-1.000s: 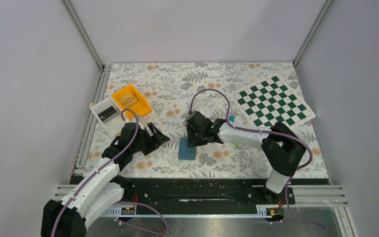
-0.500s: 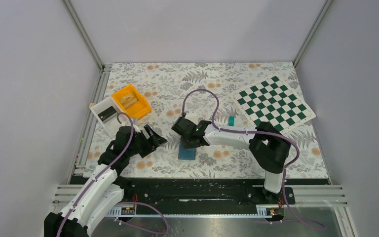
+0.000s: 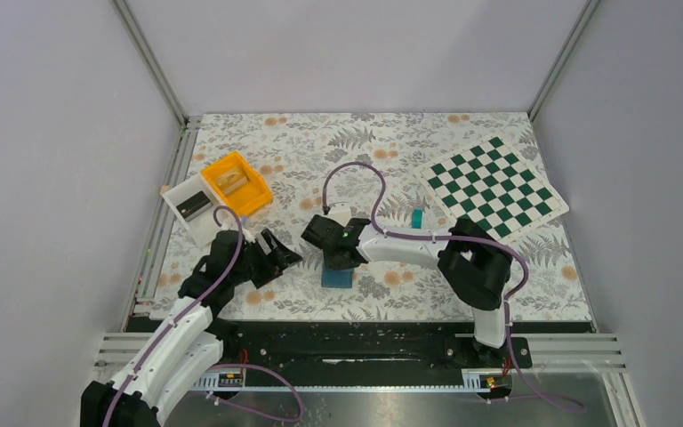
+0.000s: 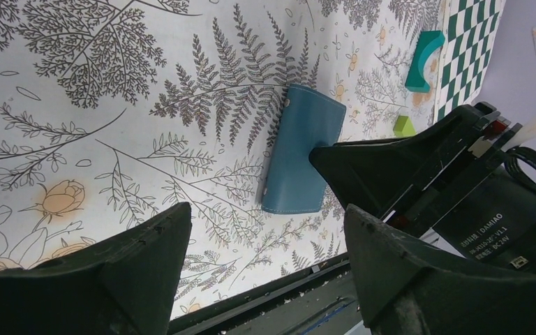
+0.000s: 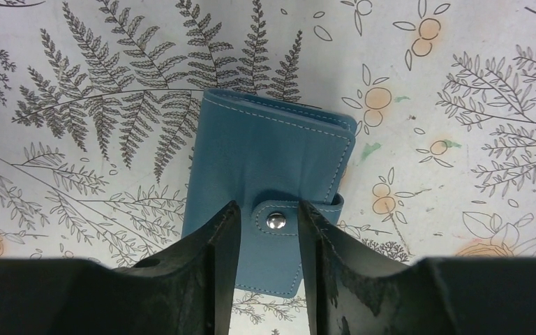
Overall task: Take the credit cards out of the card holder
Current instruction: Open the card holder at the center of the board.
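Two fingers of my right gripper (image 5: 265,234) straddle the snap tab (image 5: 276,221) of the closed blue card holder (image 5: 272,153). It lies flat on the flowered table (image 3: 320,151), just below centre in the top view. Whether they pinch the tab I cannot tell. My left gripper (image 4: 262,223) hovers spread wide, left of it.

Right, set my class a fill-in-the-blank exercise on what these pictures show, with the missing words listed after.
1. The card holder lies ___ on the table, its snap tab fastened.
2. The right gripper straddles the snap tab of the ___.
3. The left gripper hovers ___, holding nothing.
4. The checkerboard has squares in white and ___.

Missing words: closed; card holder; open; green.
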You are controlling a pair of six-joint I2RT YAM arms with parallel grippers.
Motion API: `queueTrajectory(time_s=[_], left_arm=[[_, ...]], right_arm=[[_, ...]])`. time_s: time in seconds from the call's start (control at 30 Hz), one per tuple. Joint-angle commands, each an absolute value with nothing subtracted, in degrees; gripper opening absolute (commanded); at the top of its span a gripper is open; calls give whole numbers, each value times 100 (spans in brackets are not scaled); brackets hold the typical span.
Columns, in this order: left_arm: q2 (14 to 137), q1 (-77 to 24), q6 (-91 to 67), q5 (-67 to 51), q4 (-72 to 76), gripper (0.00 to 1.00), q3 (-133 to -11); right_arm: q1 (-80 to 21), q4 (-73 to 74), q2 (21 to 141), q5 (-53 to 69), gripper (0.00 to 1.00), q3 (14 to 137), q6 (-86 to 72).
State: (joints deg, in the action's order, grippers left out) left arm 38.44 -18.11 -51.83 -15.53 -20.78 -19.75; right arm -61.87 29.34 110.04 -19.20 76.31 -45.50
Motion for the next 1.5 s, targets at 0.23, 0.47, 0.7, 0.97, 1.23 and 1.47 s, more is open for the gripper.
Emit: queueTrajectory(time_s=[0.23, 0.47, 0.7, 0.97, 1.23, 1.47], left_arm=[[3857, -1783, -5165, -1740, -1551, 80, -1760], [3965, -1784, -5180, -1941, -1324, 80, -1644], [4191, -1793, -5273, -2226, -906, 77, -1470], [4439, -1865, -5265, -2369, -682, 74, -1469], [4708, -2330, -5142, -2070, -671, 76, -1652], [5002, -3158, -4943, -1280, -891, 87, -2020]], right_arm=[[-6459, 3774, 11415, -2687, 41, 8132, -4682], [-6482, 3551, 11361, -2658, 18, 7965, -4601], [-6480, 2974, 10921, -2656, 0, 7539, -4479], [-6480, 1921, 10295, -2370, 0, 6786, -4087], [-6453, 1157, 9470, -2321, 0, 5995, -3903], [-6405, 316, 8584, -2191, 0, 5138, -4046]])
